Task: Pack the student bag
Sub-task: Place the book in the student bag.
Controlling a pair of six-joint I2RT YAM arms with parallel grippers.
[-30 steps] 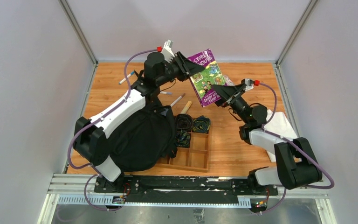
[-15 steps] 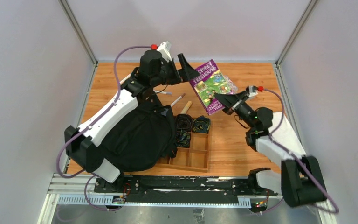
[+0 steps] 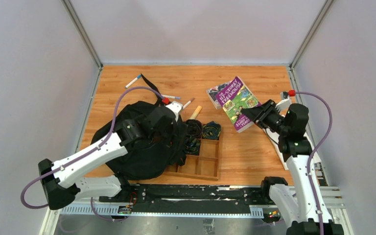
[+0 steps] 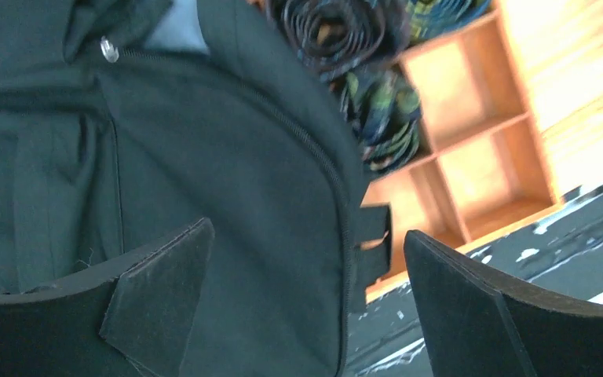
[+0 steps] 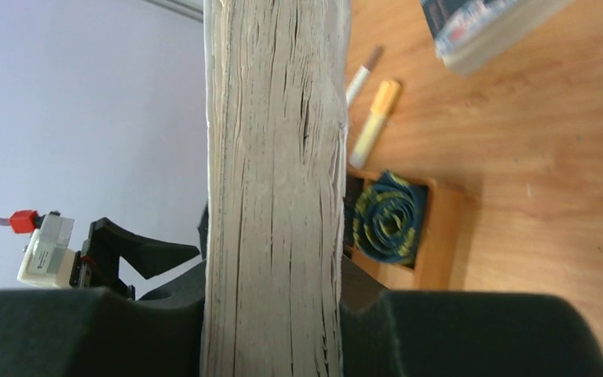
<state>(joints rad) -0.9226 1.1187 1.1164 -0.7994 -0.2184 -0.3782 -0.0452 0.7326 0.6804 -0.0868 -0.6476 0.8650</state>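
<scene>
The right pincer [image 3: 256, 114] is clamped on the lower corner of a purple storybook [image 3: 236, 102]. The right wrist view shows the book's rough page edge squeezed between both pads. It holds the book tilted above the counter [image 3: 254, 156] at about 2 o'clock, and a second book [image 3: 214, 91] lies flat just beyond it toward 11 o'clock. The left pincer [image 4: 306, 236] is spread wide and holds nothing, pointing down over the student bag [image 3: 137, 147]. The bag lies slumped at about 8 o'clock on the counter, and its zip pull [image 4: 109, 49] shows near the top of the left wrist view. Touching the bag at its 3 o'clock is a wooden compartment tray [image 3: 206, 164], with rolled ties [image 3: 202, 129] in its far cells. Four markers [image 3: 187, 104] lie scattered toward 12 o'clock of the bag. The step in hand looks like getting the book into the bag, with the right arm carrying it and the left arm placed to deal with the opening. Whether the zip is open far enough cannot be told from these views. Next, the left pincer most likely needs to pinch the fabric beside the zip and lift it so the mouth gapes. The right arm should then swing the book toward 9 o'clock and feed it in edge first, clear of the tray.
</scene>
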